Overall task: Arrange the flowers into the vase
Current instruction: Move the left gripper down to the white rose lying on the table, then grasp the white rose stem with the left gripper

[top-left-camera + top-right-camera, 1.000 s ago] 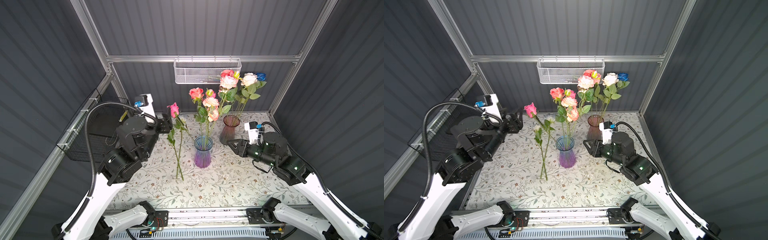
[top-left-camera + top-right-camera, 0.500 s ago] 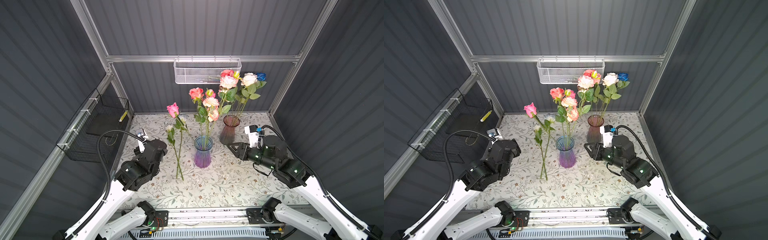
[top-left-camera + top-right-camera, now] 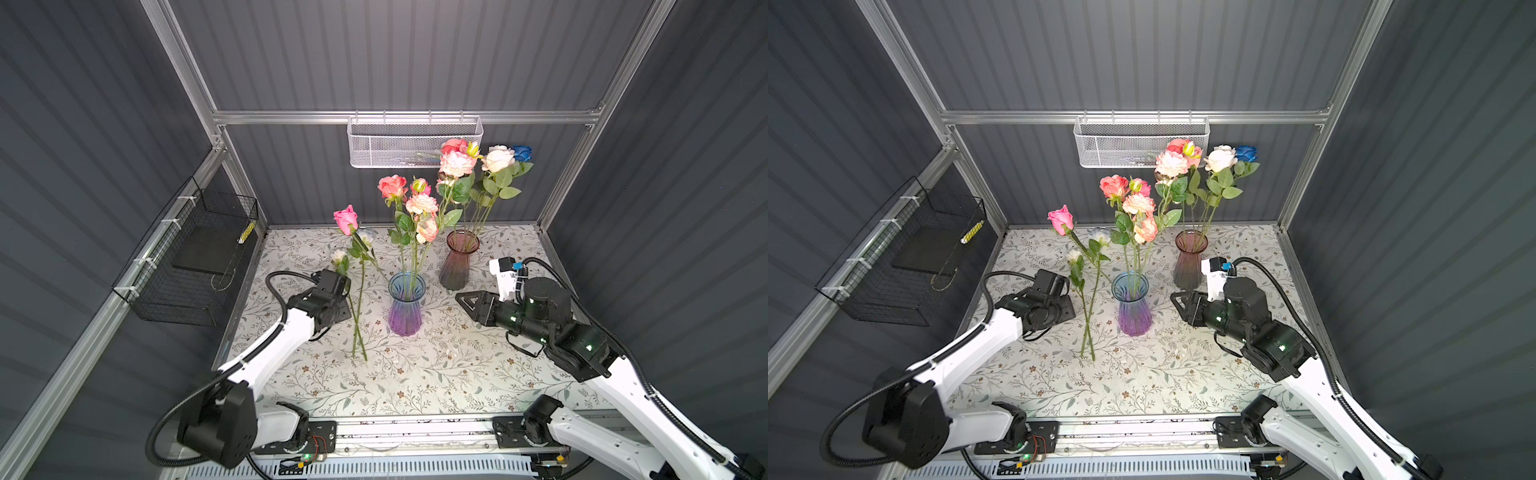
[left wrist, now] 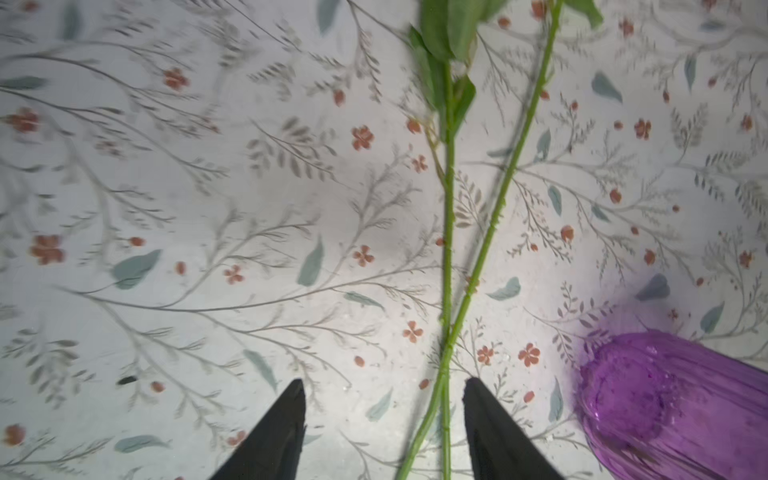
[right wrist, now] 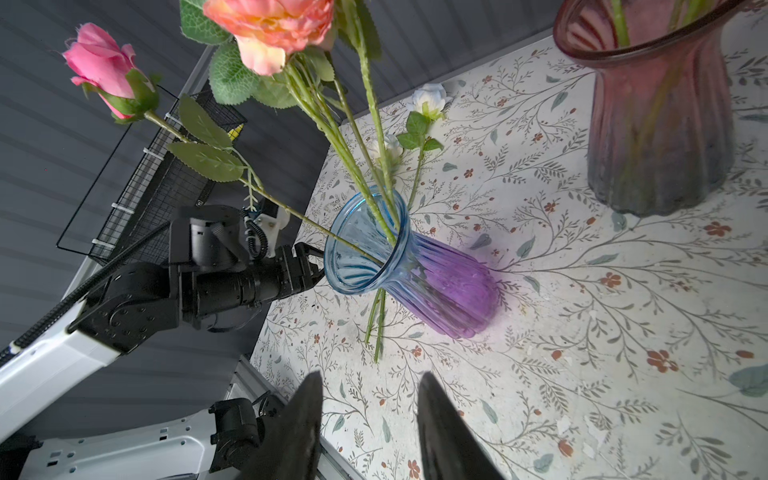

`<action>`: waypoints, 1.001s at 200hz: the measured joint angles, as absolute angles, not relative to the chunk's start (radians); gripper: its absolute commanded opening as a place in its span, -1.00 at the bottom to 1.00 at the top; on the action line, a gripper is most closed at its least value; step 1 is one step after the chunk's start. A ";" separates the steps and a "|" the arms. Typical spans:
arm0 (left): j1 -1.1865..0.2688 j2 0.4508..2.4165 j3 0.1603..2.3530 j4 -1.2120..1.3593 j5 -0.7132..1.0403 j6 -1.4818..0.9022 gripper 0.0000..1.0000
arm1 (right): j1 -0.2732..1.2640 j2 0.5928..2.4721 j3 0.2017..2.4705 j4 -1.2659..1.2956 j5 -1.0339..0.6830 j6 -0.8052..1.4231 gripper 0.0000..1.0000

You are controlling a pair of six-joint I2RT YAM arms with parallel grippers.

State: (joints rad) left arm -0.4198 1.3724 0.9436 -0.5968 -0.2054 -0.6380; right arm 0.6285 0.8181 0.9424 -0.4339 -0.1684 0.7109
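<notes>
Floral-print table (image 3: pixel 436 374), blue-purple vase (image 3: pixel 406 309), dark red vase (image 3: pixel 456 266), two loose roses (image 4: pixel 447 208) lying flat

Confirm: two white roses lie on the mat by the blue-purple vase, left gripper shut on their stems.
Not shut: the left gripper is open, jaws still above the stems, as the left wrist view shows. The rest holds.

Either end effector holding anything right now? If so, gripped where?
Nothing is held. The left end effector is open, above two flower stems lying on the table, not clamped. The right end effector is open and empty.
</notes>
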 measured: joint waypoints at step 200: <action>-0.419 1.871 1.206 -0.586 -0.052 -0.347 -0.89 | 0.572 0.865 0.871 -0.341 -0.186 0.707 -0.18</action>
